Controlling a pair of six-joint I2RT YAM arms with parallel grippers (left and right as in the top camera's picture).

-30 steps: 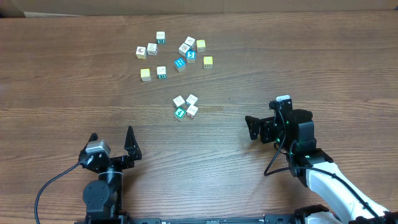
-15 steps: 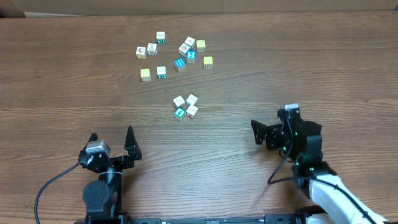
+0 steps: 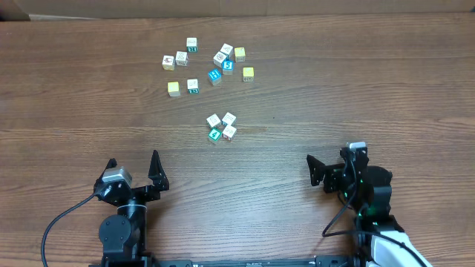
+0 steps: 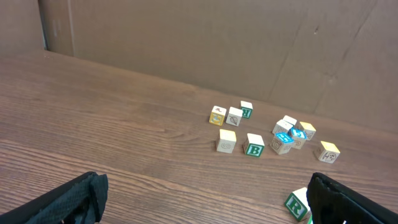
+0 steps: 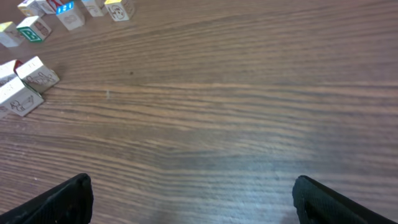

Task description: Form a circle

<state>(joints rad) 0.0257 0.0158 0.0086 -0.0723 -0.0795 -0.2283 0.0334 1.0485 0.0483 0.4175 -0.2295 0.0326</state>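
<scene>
**Item under inspection:** the circle (image 3: pixel 221 127), four small letter cubes packed into a tight ring on the wooden surface (image 3: pixel 356 81). Three show white tops. The fourth, the teal-faced cube (image 3: pixel 214 134), sits at the corner nearest the left jaws. The cubes touch or nearly touch. Whether a gap is left at the middle cannot be told from overhead.

**Position:** the circle lies ahead of the left jaws and off to their right. It lies ahead of the right jaws and well off to their left. Crosswise it falls between the two sets of jaws, but farther out than either. Neither set touches it.

**Left jaws:** standing wide, nothing between them. In the left wrist view the dark fingers (image 4: pixel 59 202) show at the bottom corners. One cube of the circle, bearing a green letter R, appears partly cut off just beside the right-hand finger.

**Right jaws:** standing wide, nothing between them. In the right wrist view two white cubes of the circle sit at the far left edge, ahead and to the left. Bare wood fills the space directly in front.

**Surroundings:** a loose scatter of cubes (image 3: pixel 215 76), white, teal and yellow, lies beyond the circle, farther from both sets of jaws and apart from it. A cardboard wall (image 4: pixel 186 43) stands past the scatter. A black cable (image 3: pixel 56 226) loops out behind the left jaws.
</scene>
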